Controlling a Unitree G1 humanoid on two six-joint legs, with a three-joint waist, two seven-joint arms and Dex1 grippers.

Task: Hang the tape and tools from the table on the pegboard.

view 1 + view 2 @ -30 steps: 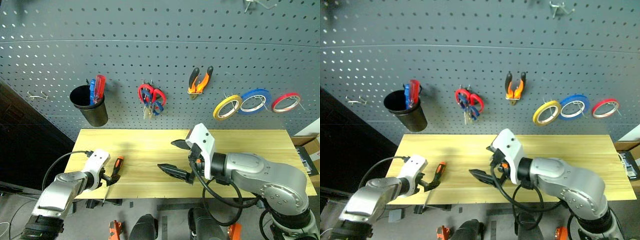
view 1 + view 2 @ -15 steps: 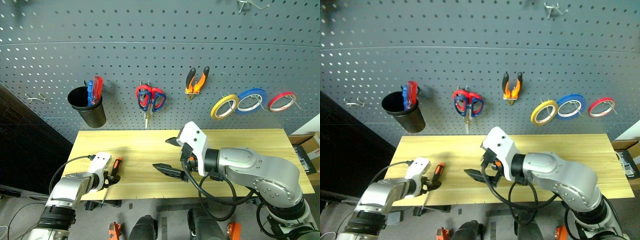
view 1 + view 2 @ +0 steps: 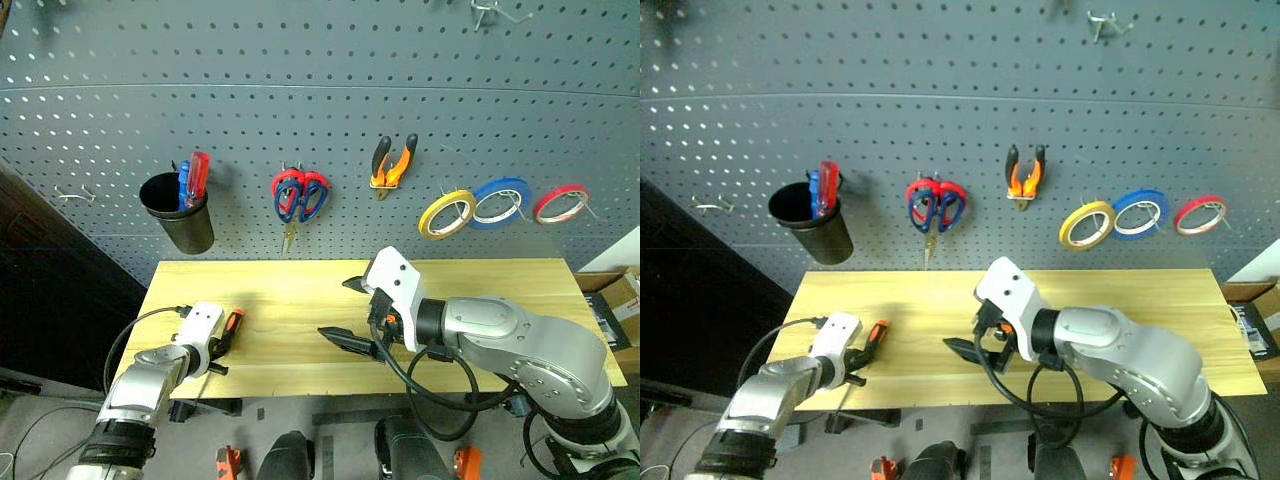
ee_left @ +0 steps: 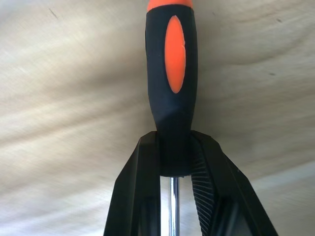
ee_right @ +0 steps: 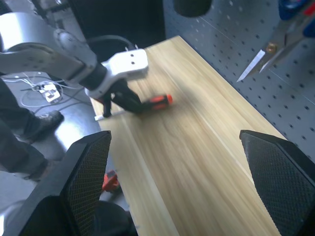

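The orange-and-black screwdriver (image 3: pixel 233 322) lies on the wooden table (image 3: pixel 480 275) near its front left corner. My left gripper (image 4: pixel 173 142) is shut on the base of its handle, and the steel shaft runs back between the fingers. Over the middle of the table my right gripper (image 3: pixel 345 312) hangs open with nothing in it. On the pegboard (image 3: pixel 300 80) hang the orange-handled pliers (image 3: pixel 391 165), the blue-handled scissors (image 3: pixel 297 207) and the yellow tape (image 3: pixel 446 213).
Red-handled scissors (image 3: pixel 290 183) share the hook with the blue pair. A blue tape roll (image 3: pixel 503 201) and a red one (image 3: pixel 560 204) hang right of the yellow tape. A black cup (image 3: pixel 178 210) with a red and a blue screwdriver hangs at the left.
My left gripper has gone from open around the screwdriver handle to shut on it. The right gripper has stayed open in about the same place.
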